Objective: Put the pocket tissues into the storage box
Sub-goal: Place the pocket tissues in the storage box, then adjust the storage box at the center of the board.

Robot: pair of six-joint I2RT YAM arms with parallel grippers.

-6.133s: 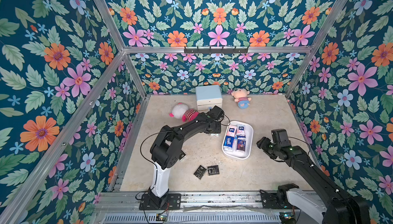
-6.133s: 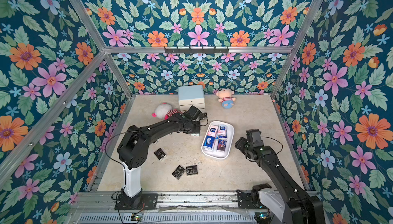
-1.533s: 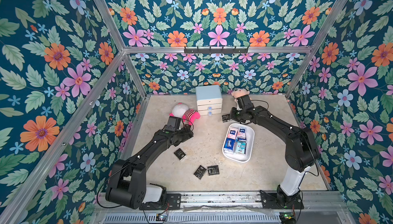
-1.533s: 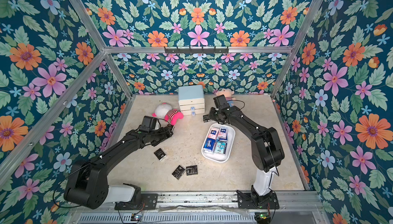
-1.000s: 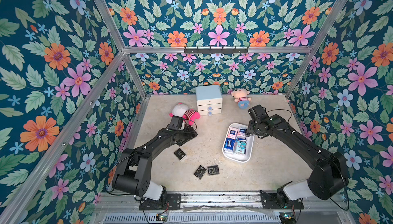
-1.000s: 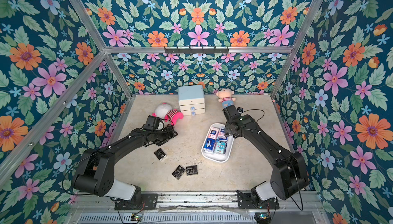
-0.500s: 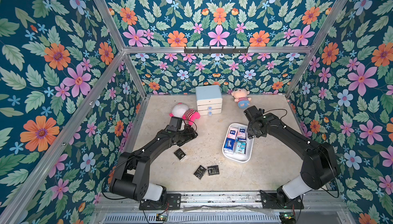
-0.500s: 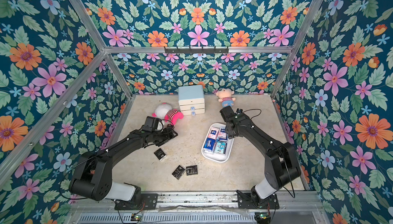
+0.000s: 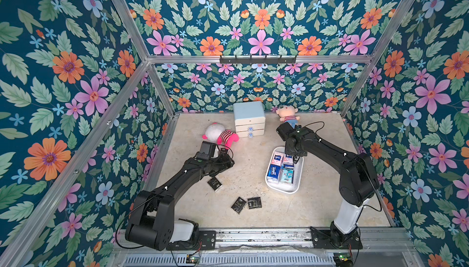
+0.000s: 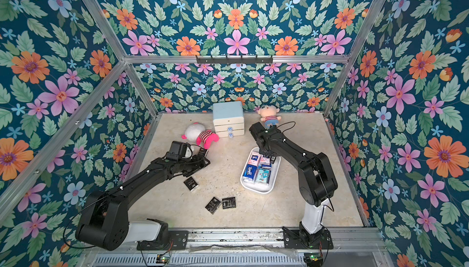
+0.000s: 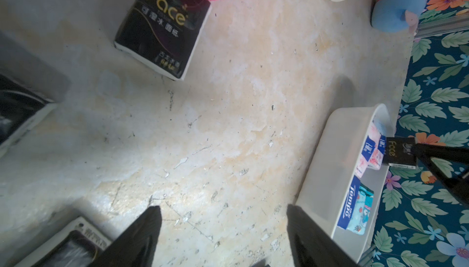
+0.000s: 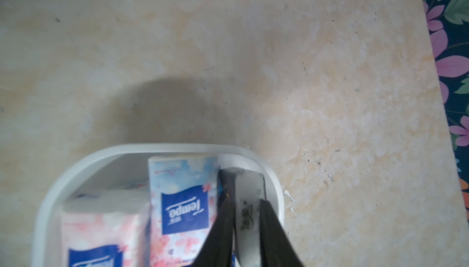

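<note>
The right gripper [image 12: 245,202] pinches a black packet [image 12: 250,184] on edge over the box [image 12: 157,147], at lower middle. The left gripper [image 11: 223,207] stands open, empty. The packet looks light, soft, slippery: hold across its flat faces.

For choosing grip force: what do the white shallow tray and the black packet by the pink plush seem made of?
White shallow tray: probably plastic, smooth semi-matt, moulded rounded rim. Black packet: likely glossy plastic film; printed face shows sheen.
</note>
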